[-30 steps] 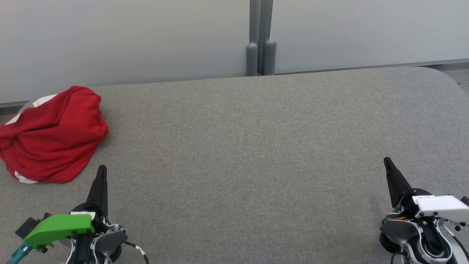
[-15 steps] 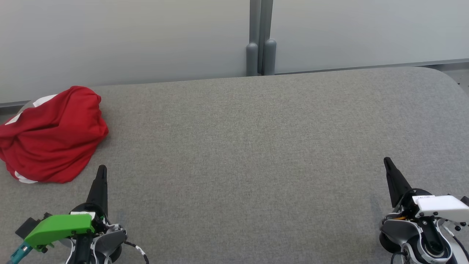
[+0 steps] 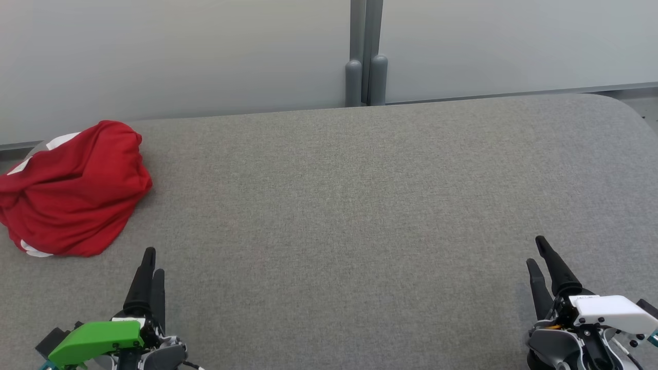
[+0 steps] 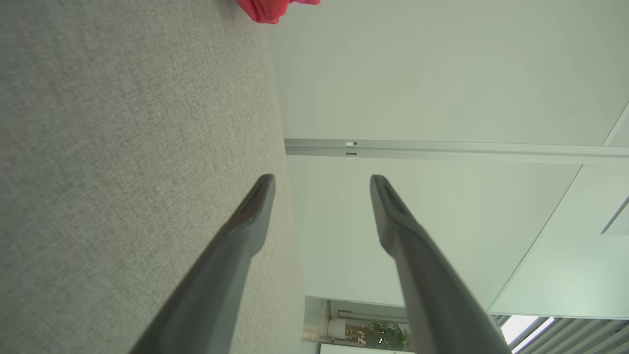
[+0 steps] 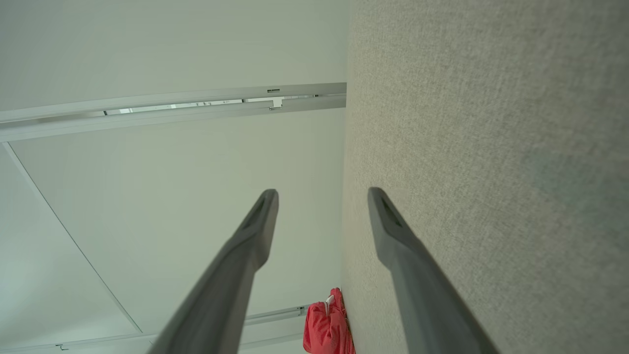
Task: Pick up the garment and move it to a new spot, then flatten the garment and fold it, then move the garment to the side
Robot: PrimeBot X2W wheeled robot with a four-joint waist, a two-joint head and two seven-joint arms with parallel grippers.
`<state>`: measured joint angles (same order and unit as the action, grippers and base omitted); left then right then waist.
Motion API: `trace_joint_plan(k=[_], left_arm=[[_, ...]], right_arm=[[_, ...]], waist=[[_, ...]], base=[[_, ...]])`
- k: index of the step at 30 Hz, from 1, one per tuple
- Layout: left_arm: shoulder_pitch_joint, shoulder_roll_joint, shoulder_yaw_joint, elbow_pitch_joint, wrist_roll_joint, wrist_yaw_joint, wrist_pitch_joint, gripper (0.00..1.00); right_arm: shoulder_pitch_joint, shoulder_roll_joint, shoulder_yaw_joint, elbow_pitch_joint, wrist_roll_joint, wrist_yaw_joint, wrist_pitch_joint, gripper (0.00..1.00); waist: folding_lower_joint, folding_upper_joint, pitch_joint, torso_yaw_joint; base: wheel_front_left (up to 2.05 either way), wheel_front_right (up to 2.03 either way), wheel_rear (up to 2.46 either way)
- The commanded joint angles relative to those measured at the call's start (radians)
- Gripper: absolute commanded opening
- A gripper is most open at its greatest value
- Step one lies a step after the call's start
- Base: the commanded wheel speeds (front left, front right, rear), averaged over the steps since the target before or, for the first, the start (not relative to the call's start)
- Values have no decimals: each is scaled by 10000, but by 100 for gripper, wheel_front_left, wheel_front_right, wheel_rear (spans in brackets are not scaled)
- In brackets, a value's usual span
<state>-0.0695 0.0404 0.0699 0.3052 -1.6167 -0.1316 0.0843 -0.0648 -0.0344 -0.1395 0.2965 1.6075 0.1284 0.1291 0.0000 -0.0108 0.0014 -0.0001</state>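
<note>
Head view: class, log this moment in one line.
garment: crumpled, left end of table | left gripper: open, empty | right gripper: open, empty | pick-up: not started

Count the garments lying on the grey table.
1. The crumpled red garment with white trim lies at the far left of the grey cloth-covered table, ahead of the left gripper. Its folds could hide another piece.

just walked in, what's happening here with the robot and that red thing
A two-armed robot is about to start a folding job. The red garment lies in a crumpled heap at the left end of the grey table, not yet picked up. The left hand and right hand sit at the near edge, both open and empty; the left is closer to the cloth.
</note>
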Motion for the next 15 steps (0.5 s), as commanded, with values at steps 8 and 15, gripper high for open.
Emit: trace_joint_plan(k=[8,15], left_arm=[[-89,38,-331,-443,507,1,-439,100],[-52,47,-487,-713,1385,31,-739,100]], right_arm=[[-75,-64,242,-334,-427,17,-494,100],[-20,-77,264,-598,-1208,19,-835,100]], waist=[[0,9,6,5],[0,15,11,9]], base=[[0,0,0],[0,0,0]])
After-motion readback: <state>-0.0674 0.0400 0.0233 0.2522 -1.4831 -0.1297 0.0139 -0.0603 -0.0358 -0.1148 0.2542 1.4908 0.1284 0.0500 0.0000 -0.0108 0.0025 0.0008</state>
